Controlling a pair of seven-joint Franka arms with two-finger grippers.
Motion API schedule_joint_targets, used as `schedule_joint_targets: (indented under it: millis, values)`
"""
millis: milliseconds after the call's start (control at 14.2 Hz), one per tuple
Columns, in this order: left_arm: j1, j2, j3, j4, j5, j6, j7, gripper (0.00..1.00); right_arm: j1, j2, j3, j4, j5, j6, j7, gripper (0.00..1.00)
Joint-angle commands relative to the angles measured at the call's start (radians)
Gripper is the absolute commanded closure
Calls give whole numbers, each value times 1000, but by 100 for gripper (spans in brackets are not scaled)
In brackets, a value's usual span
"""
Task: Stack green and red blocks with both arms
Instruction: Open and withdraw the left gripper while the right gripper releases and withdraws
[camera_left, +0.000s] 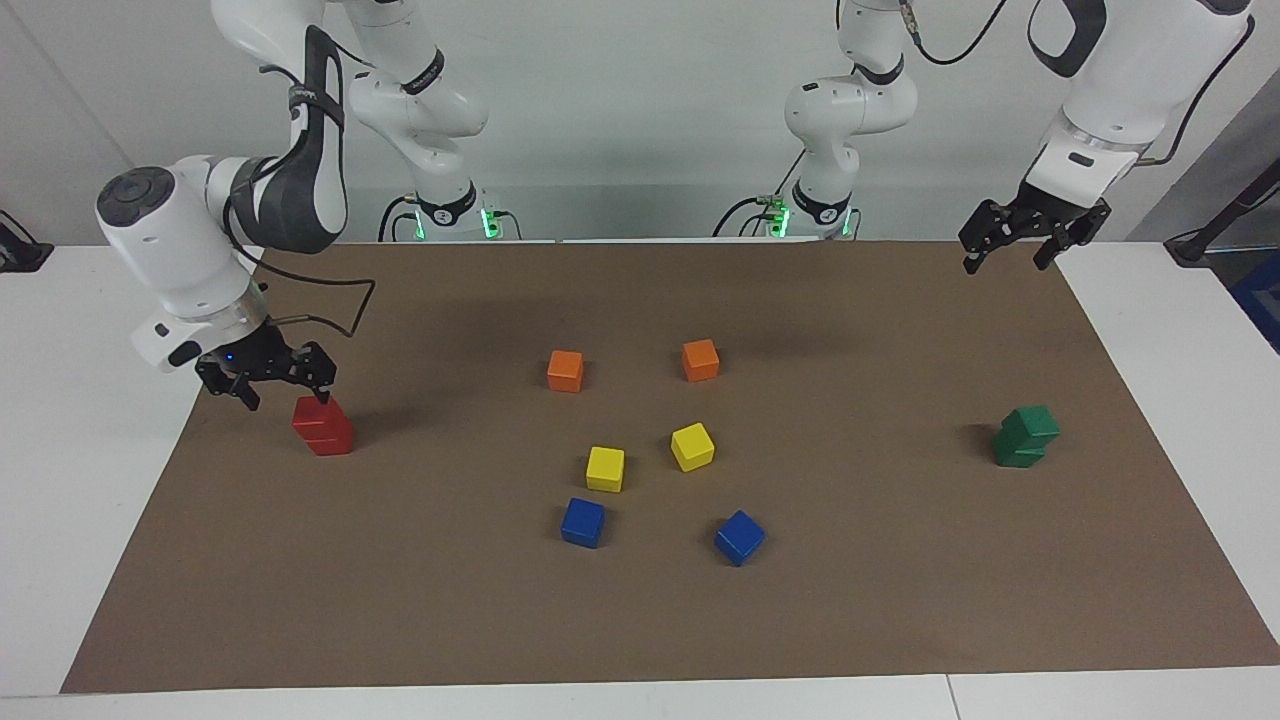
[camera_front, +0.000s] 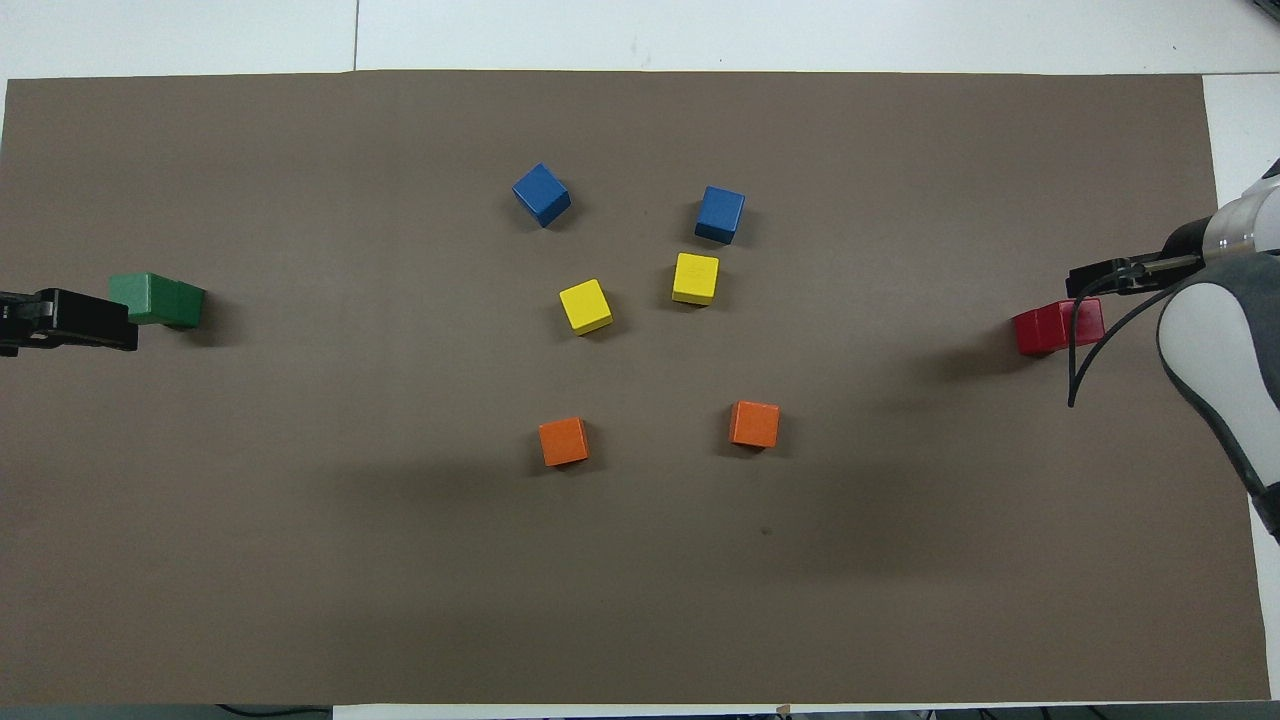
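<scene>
From the facing view, the desk (camera_left: 100, 480) carries a brown mat (camera_left: 640, 620) with ten cubes in all. Two red blocks (camera_left: 323, 427) stand stacked at the right arm's end, the upper one sitting slightly askew. Two green blocks (camera_left: 1026, 437) stand stacked at the left arm's end, the top one twisted and shifted on the lower. Between the stacks lie two orange cubes (camera_left: 565, 371) nearest the robots, two yellow cubes (camera_left: 605, 469) farther out, and two blue cubes (camera_left: 583, 522) farthest. The right claw (camera_left: 268, 384) hangs just beside the red stack with its fingers apart, one fingertip close to the top red block. The left claw (camera_left: 1020, 245) is raised over the mat's edge, fingers spread, well apart from the green stack.

From overhead, each stack reads as a single block: green (camera_front: 157, 299), red (camera_front: 1058, 327). The left claw (camera_front: 65, 320) overlaps the green stack's edge. Of the right claw only a dark part near the red stack shows.
</scene>
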Motion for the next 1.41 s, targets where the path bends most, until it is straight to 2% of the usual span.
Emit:
schedule_joint_targets:
  millis: [0, 281, 422, 562, 773, 1125, 1335]
  values:
    - [0, -39, 5, -32, -11, -11, -8, 0, 31, -68, 7, 53, 6, -138, 57, 0]
    - [-9, 7, 8, -29, -11, -29, -7, 0, 34, -92, 30, 173, -6, -359, 96, 0]
    - [-23, 27, 18, -22, -11, -32, -8, 0, 34, -77, 30, 286, -7, -498, 104, 0]
    - [-25, 33, 17, 14, -11, -57, -8, 0, 34, -45, 31, 383, -9, -589, 111, 0]
    - [-31, 57, 15, 34, -14, -74, -8, 0, 57, -40, 30, 393, -7, -595, 111, 0]
    - [-17, 25, 12, 29, -13, -48, -4, 0, 114, -40, 14, 394, -9, -597, 153, 0]
    - [-14, 25, 12, 28, -13, -17, -5, 0, 169, -37, -56, 396, -4, -602, 160, 0]
